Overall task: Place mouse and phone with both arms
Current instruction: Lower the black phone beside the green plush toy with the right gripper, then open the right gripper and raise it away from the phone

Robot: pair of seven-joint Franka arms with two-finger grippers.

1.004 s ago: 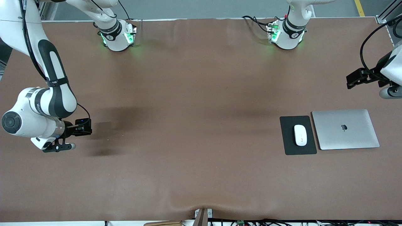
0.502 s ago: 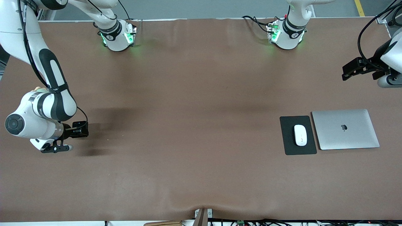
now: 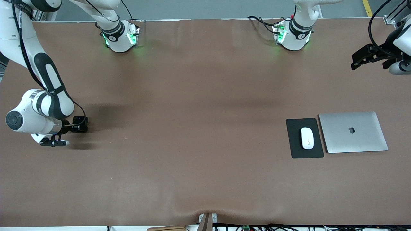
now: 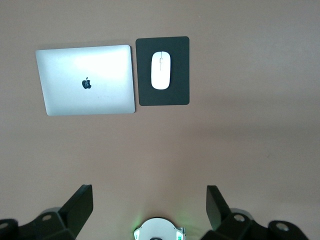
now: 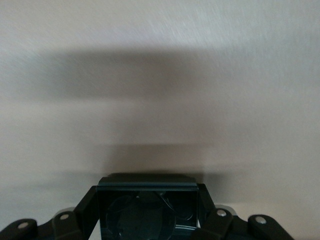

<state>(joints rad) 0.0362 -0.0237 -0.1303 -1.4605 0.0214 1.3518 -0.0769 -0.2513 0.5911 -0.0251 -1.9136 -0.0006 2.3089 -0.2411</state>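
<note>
The white mouse (image 3: 307, 138) (image 4: 160, 70) lies on a black pad (image 3: 295, 147) (image 4: 177, 95) toward the left arm's end of the table. A glossy black slab, the phone (image 5: 147, 212), sits between the fingers of my right gripper (image 5: 146, 200), which is shut on it. That gripper (image 3: 53, 142) hangs over bare table at the right arm's end. My left gripper (image 4: 150, 192) is open and empty, high over the table edge at the left arm's end (image 3: 398, 65), well away from the mouse.
A closed silver laptop (image 3: 353, 132) (image 4: 87, 82) lies beside the pad, toward the left arm's end. The brown table cover (image 3: 199, 128) has a small ripple at its edge nearest the front camera. Both green-lit bases (image 3: 120, 37) (image 3: 290, 35) stand along the table's edge by the robots.
The right arm has drawn its gripper with the phone a little toward its end of the table and toward the bases. The left gripper has moved toward the bases' side, still open.
</note>
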